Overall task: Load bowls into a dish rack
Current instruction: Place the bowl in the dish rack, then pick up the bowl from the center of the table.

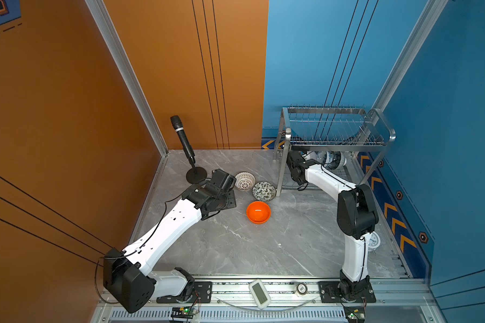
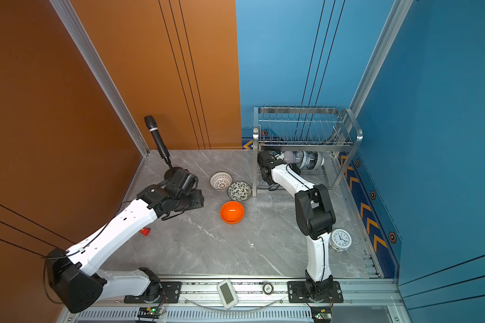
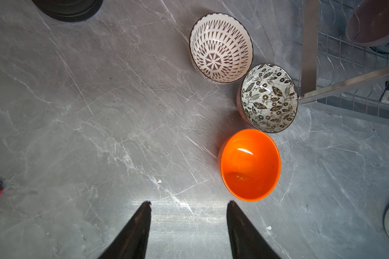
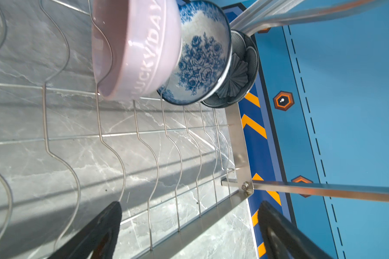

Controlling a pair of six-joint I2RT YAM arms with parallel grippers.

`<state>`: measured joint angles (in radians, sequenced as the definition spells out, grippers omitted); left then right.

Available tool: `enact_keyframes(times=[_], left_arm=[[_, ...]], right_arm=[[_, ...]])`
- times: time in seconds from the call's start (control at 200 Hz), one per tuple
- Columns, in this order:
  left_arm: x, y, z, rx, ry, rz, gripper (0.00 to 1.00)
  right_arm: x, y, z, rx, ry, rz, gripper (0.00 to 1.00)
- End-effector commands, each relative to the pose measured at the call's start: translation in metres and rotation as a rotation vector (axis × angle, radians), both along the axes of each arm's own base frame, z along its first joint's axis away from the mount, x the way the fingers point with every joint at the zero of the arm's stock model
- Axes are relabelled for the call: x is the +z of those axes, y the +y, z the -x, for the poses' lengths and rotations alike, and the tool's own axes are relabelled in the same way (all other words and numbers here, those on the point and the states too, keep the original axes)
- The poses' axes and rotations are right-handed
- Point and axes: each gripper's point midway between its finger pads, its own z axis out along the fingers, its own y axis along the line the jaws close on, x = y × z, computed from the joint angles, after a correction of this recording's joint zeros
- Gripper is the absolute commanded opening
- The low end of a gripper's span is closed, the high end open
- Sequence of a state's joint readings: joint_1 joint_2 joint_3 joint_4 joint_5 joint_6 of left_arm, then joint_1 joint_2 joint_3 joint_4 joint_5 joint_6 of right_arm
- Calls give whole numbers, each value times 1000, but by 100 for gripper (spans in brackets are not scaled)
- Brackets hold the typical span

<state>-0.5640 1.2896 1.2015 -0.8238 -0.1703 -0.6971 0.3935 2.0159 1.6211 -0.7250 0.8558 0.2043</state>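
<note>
- At your far left, the left gripper hangs empty, jaws apart, above the grey marbled surface. An off-centre descent could shove the plain orange bowl.
- Next, the white lattice-patterned bowl and the black-and-white leaf-patterned bowl crowd the shiny steel wire dish rack. Lifting one may nudge the other.
- Inside its lower tier, the right gripper is spread wide and empty near the pale lilac bowl, blue-and-white floral bowl and dark blue petal-shaped bowl. Your exit could snag wires.
- An orange wall stands left, a blue wall right.
</note>
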Motion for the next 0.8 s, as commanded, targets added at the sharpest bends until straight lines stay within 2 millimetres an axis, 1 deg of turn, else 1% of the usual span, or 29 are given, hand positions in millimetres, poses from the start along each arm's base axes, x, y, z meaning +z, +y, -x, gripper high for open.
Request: enact_keyframes(times=[0.0,0.22,0.421,0.611,0.791], left_arm=[[-2,-2,12,-26,19,14,56],[-4,-5,19,-55,33,28,56],[-5,-7,27,-88,37,34,56],[-10,-4,36,-111,49,32,56],[-16,-6,43,-141,66,37,58]], right_arm=[[12,18,21,23,-16,-18,95],[23,18,50,17,-36,-24,94],[33,13,84,3,-61,-35,94],[42,9,115,-2,-84,-39,94],[49,14,143,10,-111,-111,93]])
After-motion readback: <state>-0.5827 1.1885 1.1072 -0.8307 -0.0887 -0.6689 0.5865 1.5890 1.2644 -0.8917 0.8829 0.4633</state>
